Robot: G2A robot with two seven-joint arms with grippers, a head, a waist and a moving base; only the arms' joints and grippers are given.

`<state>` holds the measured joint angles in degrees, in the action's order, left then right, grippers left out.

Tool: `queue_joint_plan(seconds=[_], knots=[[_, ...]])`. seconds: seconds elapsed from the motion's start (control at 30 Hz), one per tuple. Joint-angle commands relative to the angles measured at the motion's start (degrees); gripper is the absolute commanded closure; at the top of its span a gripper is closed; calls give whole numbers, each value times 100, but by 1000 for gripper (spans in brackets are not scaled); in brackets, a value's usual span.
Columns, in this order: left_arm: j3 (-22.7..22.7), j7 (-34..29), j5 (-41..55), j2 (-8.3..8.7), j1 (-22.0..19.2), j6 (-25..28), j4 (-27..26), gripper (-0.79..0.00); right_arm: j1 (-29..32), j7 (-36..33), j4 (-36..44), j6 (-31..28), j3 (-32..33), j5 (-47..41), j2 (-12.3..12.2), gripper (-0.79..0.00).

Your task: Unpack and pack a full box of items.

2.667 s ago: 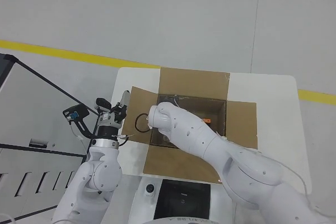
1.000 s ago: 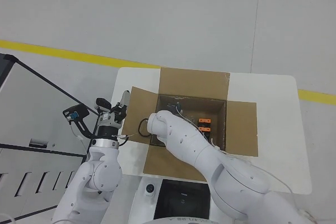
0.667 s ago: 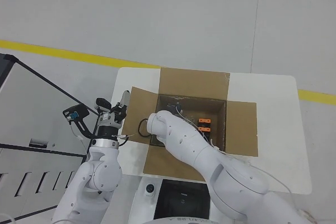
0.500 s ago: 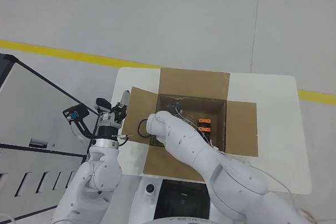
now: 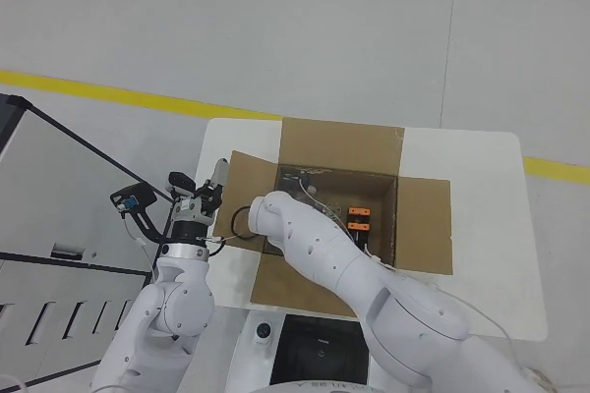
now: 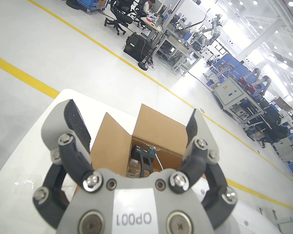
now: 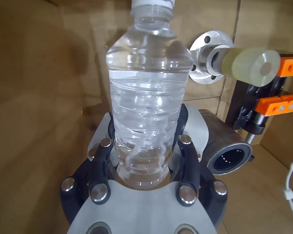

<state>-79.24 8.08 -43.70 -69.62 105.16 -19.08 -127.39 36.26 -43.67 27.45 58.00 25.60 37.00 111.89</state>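
An open cardboard box (image 5: 339, 145) stands on the white table (image 5: 472, 177). My right arm goes into it at its left side, near the left flap. Inside the box, my right gripper (image 7: 146, 125) is shut on the lower body of a clear water bottle (image 7: 146, 91) with a white cap, held upright along the fingers. My left gripper (image 6: 131, 108) is open and holds nothing; it sits off the box's left flap (image 6: 114, 137), over the table's left edge (image 5: 202, 177), pointing toward the box.
Beside the bottle in the box are a metal flanged shaft with a pale roller (image 7: 249, 65), a steel cylinder (image 7: 224, 147), a black and orange clamp (image 7: 278, 86) (image 5: 357, 218) and a white cable (image 7: 289, 183). The table right of the box is bare.
My right arm has shifted toward the box's left side, uncovering the orange clamp and more of the box's inside. The left arm has kept still.
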Motion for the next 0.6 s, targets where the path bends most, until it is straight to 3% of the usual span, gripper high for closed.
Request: queue_joint_plan(seconds=[0.0, 0.3, 0.33, 0.37, 0.43, 0.57], knots=[[0, 0, 0, 0, 1, 1, 0, -785, 10, -111, 39, 0, 30, 92, -13, 0], [0, 0, 0, 0, 1, 1, 0, -785, 127, -261, 76, 0, 249, 200, -98, 0], [0, 0, 0, 0, 1, 1, 0, -785, 142, -261, 97, 0, 259, 216, -104, -46], [0, 0, 0, 0, 1, 1, 0, -785, 154, -261, 111, 0, 277, 220, -112, -206], [0, 0, 0, 0, 1, 1, 0, -785, 173, -261, 135, 0, 308, 255, -129, -314], [0, 0, 0, 0, 1, 1, 0, -785, 228, -240, 174, 0, 399, 326, -167, -262]])
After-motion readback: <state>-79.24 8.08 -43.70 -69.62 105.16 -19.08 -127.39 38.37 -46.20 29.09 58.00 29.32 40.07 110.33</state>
